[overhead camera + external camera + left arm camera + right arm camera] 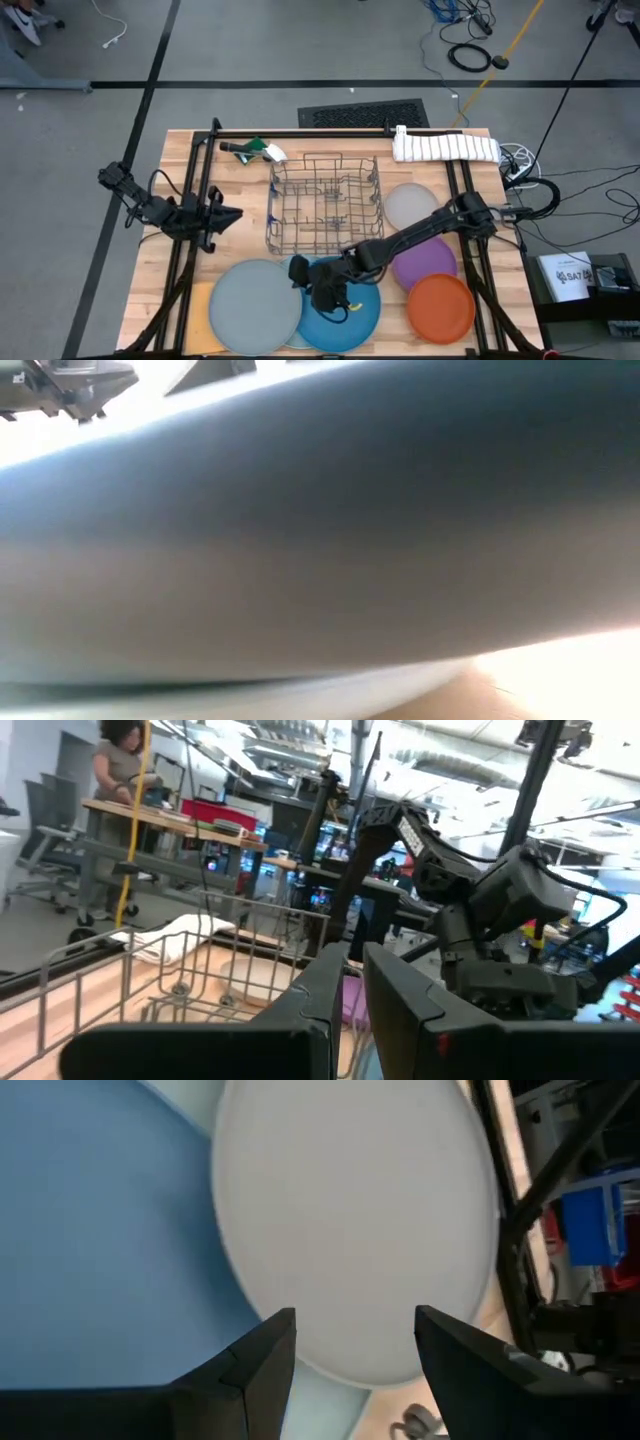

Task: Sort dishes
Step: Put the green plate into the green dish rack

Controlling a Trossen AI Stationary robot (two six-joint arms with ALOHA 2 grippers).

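Note:
My right gripper point(322, 292) is open and points down over the left edge of the bright blue plate point(345, 312). In the right wrist view its fingers point(262, 1362) frame the near rim of the grey-blue plate point(350, 1230), with the bright blue plate point(100, 1230) beside it and the pale teal plate point(335, 1402) showing beneath. The grey-blue plate point(255, 305) lies flat, overlapping the teal one point(296, 338). The light grey point(410, 205), purple point(428, 262) and orange point(440, 306) plates lie to the right. My left gripper point(232, 214) waits shut at the table's left.
The wire rack point(325, 205) stands mid-table behind the plates, and also shows in the left wrist view point(200, 970). A tan sheet point(200, 305) lies under the grey-blue plate's left side. A rolled white towel point(445, 148) and a green-and-black object point(252, 150) lie at the far edge. A plate's surface point(320, 540) blocks the low view.

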